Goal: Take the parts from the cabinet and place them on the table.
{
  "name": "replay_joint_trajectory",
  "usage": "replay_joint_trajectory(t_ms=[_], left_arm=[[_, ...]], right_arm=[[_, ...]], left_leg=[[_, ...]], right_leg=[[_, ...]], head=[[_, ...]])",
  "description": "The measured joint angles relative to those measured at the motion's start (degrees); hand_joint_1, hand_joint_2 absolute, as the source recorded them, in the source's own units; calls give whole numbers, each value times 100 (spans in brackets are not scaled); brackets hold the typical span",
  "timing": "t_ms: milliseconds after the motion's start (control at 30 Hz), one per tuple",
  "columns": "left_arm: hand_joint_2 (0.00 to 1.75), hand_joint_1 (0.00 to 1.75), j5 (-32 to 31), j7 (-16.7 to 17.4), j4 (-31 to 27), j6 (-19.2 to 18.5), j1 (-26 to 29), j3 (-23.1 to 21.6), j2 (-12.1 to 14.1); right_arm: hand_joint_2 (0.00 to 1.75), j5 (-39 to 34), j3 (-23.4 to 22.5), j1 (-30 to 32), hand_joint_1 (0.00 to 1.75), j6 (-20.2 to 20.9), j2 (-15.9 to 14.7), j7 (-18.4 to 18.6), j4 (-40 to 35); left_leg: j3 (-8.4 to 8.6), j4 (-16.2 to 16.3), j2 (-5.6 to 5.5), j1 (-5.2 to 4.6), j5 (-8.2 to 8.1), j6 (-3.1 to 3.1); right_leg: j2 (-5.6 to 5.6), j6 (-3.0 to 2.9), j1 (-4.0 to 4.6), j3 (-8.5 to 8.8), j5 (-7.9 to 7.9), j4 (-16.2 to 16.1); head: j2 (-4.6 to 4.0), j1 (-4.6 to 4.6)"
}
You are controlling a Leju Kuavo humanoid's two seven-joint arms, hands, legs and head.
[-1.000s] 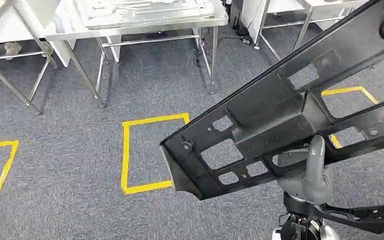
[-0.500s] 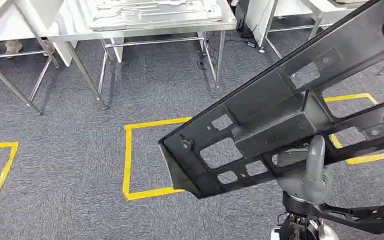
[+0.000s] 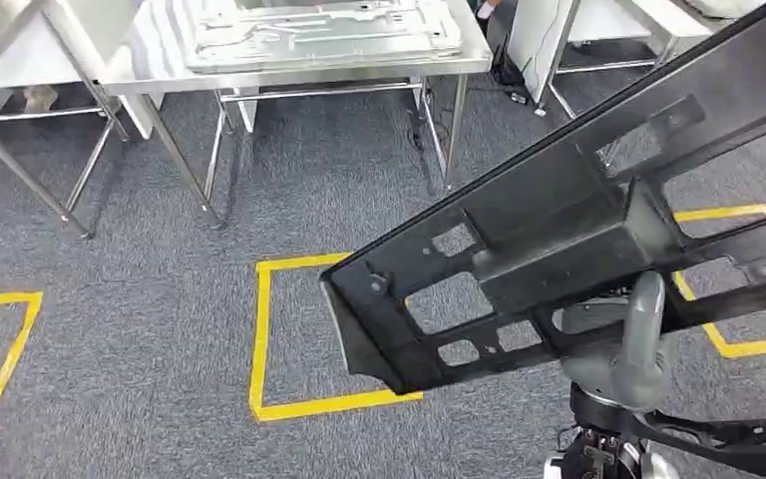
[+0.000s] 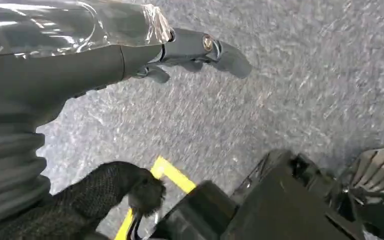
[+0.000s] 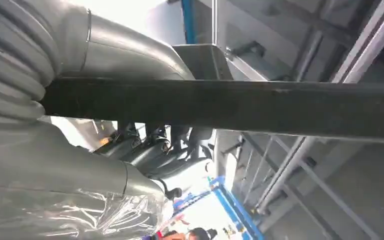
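Black part gripped by right hand over grey carpet; left hand empty, fingers apart.

Part: matte black, cutout holes. Carpet: speckled grey, yellow tape squares. Table: bare silver steel, silver-grey stamped panel on top. Right hand: grey. Left hand: grey, darker fingers.

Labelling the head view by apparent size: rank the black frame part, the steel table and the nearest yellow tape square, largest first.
1. black frame part, though it is nearest the camera.
2. steel table, cut off by the picture's edge.
3. yellow tape square, partly hidden by the part.
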Motion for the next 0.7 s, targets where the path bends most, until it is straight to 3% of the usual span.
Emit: replay_joint_trajectory(t_ms=[33, 100, 133, 167, 200, 233, 267, 300, 333, 367, 400, 500, 567, 633, 700], left_arm=[[175, 0, -2, 0, 0, 0, -14, -2, 15], [175, 0, 0, -4, 0, 0, -29, 0, 11], [175, 0, 11, -7, 0, 9, -33, 2, 11], [175, 0, 22, -44, 0, 7, -57, 9, 17], [175, 0, 22, -46, 0, 4, -94, 15, 22], [175, 0, 17, -46, 0, 4, -108, 15, 22], [175, 0, 17, -46, 0, 4, -105, 15, 22], [175, 0, 15, -46, 0, 4, -103, 17, 22], [175, 0, 11, -46, 0, 4, -95, 17, 22], [175, 0, 11, -48, 0, 4, -75, 17, 22], [175, 0, 17, -48, 0, -4, -81, 22, 35], [175, 0, -2, -48, 0, -13, -95, 22, 28], [175, 0, 0, -57, 0, -13, -90, 22, 24], [175, 0, 0, -57, 0, -13, -80, 22, 26], [175, 0, 0, -57, 0, -13, -61, 20, 22]], right_arm=[[175, 15, 0, 2, 175, 2, 6, -24, -18], [175, 46, 0, 0, 175, 0, 20, -57, -35], [175, 79, 0, 4, 175, 0, 20, -59, -35], [175, 88, 0, 7, 175, -2, 20, -70, -39], [175, 88, 0, 8, 175, -4, 22, -77, -44], [175, 88, 0, 8, 175, -4, 24, -81, -44], [175, 88, 0, 9, 175, -4, 24, -83, -44], [175, 88, 0, 9, 175, -4, 24, -96, -46], [175, 90, 0, 9, 175, -4, 28, -107, -59], [175, 90, 0, 13, 175, -4, 33, -118, -63], [175, 90, 2, 22, 175, -4, 37, -123, -61], [175, 94, 0, 23, 175, -4, 50, -142, -90], [175, 88, 0, 15, 175, -4, 50, -146, -103], [175, 92, -2, 10, 175, 0, 50, -155, -125], [175, 90, -2, 33, 175, -2, 50, -155, -125]], left_leg=[[-81, 174, 12, 21, 8, -11], [-552, 996, 32, 46, -10, -103], [-873, 1428, 32, 74, -173, -140], [-1148, 1738, 38, 93, -447, -173], [-1321, 1847, 44, 99, -674, -192], [-1391, 1772, 44, 101, -749, -202], [-1384, 1545, 47, 107, -659, -196], [-1338, 1191, 53, 109, -382, -196], [-1285, 716, 70, 108, 143, -171], [-1298, 334, 114, 105, 771, -140], [-1313, 325, 110, 47, 699, -97], [-1221, 257, 97, 39, 709, 28], [-995, 166, 72, 77, 693, 102], [-913, 152, 74, 68, 636, 171], [-825, 152, 68, 53, 534, 205]], right_leg=[[3, -20, -32, 71, -23, -8], [4, -65, -43, 177, -132, -16], [4, -68, -43, 234, -189, -16], [4, -66, -44, 305, -260, -17], [4, -60, -53, 391, -326, -17], [8, -52, -62, 485, -393, -17], [13, -42, -70, 594, -464, -18], [15, -26, -76, 697, -533, -21], [15, 1, -81, 805, -605, -26], [20, 25, -76, 834, -657, -43], [38, 72, -58, 899, -698, -32], [32, 175, -54, 985, -709, -56], [24, 204, -65, 888, -749, 255], [25, 213, -53, 389, -944, 1036], [25, 221, -42, -162, -1272, 1671]], head=[[0, 9], [0, -9], [0, -9], [0, -7], [0, -9], [0, -7], [0, -9], [0, -9], [0, -9], [-2, -11], [0, -9], [0, -4], [0, 15], [0, 35], [0, 37]])
